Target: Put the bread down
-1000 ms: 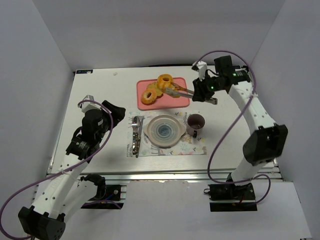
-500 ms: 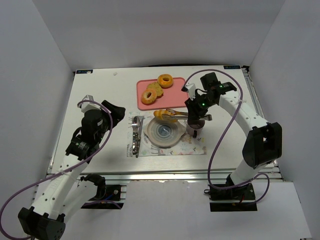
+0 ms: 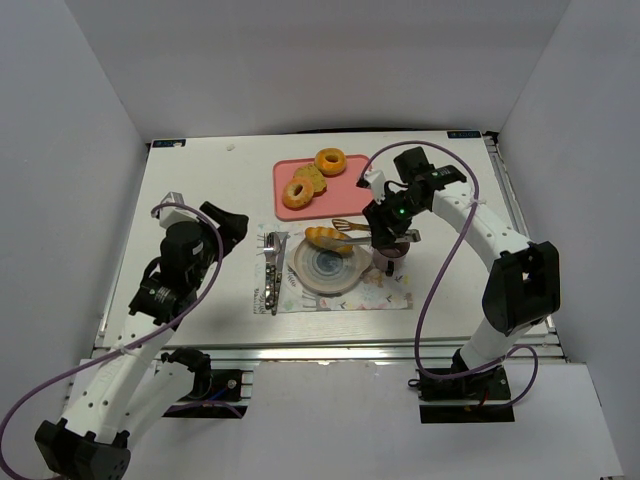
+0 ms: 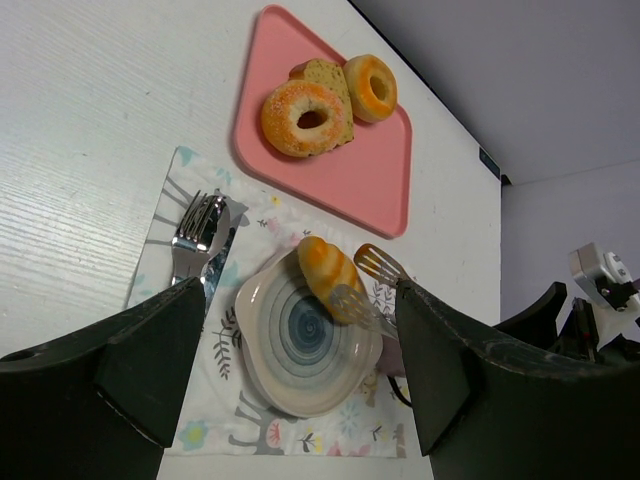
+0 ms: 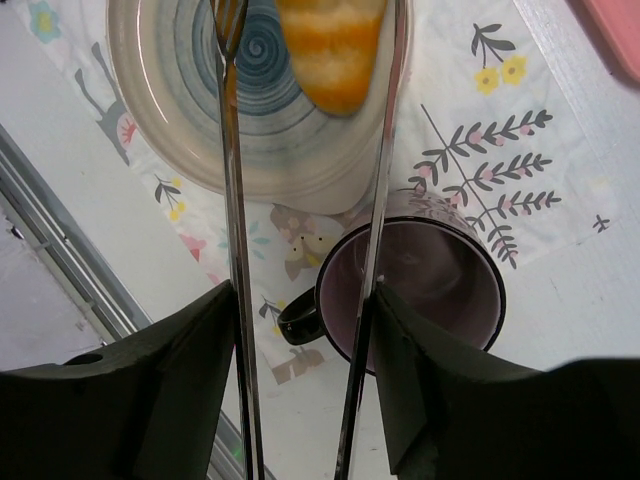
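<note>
The bread (image 3: 328,238) is a golden-orange ridged roll lying on the far rim of the round blue-swirl plate (image 3: 322,272). It sits between the two blades of the metal tongs (image 3: 352,227). My right gripper (image 3: 388,218) is opening on the tongs' arms, above the purple mug (image 3: 393,252). The right wrist view shows the bread (image 5: 335,45) between the spread tong arms (image 5: 235,250) over the plate (image 5: 170,90), and the mug (image 5: 430,290) below my right gripper (image 5: 305,300). My left gripper (image 3: 232,222) is open and empty. Its view (image 4: 300,295) shows the bread (image 4: 322,262) and the plate (image 4: 300,350).
A pink tray (image 3: 362,195) at the back holds two doughnuts (image 3: 331,161) and a toast-like slice (image 3: 312,178). A fork and other cutlery (image 3: 272,270) lie on the floral placemat (image 3: 385,295), left of the plate. White walls enclose the table.
My right arm carried the bread in the tongs from the pink tray forward and left to the plate's far rim. The left arm has barely moved.
</note>
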Robot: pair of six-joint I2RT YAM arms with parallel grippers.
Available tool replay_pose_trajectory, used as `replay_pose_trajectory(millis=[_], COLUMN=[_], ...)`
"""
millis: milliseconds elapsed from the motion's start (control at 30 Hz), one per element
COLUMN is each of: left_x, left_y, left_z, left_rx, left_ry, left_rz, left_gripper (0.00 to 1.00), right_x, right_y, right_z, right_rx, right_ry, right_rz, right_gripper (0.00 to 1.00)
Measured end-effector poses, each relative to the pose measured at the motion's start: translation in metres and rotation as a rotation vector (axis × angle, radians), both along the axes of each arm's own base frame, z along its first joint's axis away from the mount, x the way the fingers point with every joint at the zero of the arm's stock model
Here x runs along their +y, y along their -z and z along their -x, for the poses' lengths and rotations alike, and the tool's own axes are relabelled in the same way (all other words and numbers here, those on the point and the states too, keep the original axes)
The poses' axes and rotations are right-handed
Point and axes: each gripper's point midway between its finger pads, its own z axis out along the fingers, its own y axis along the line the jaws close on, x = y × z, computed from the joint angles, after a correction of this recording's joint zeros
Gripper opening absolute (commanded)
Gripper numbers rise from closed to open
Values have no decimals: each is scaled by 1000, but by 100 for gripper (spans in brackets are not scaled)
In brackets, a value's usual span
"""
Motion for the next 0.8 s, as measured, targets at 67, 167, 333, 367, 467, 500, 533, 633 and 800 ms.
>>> replay_pose_trajectory(millis=[67,167,333,367,467,500,533,633,800], left_x=[0,0,0,0,0,0,0,0,0], left_y=[2,3,3,3,3,3,3,3,7], left_z=[-1,-1,-1,-1,-1,-1,-1,-1,-1], left_rx=[6,9,9,9,10,10,10,10,24], left_ry=[0,0,0,0,0,0,0,0,-1], left_rz=[-2,-3,-4,-4,-4,-4,-4,-5,-13], left_gripper=[86,86,86,86,86,86,86,86,86], right_x=[0,0,1,2,7,10,14,24,48], right_y=[0,0,-2,-4,-18,-27,-39,-65,-72], right_z=[0,0,-1,-1,-8,-13,-20,-36,-81], right_rx=[-1,-2,-4,-7,-37,-57,-84,-146,-159], right_ry=[-2,-2,-4,-5,-3,0,7,26,101], right_rz=[0,1,-4,-8,-34,-50,-72,-125,-184], right_gripper=[62,62,62,62,61,60,59,55,53])
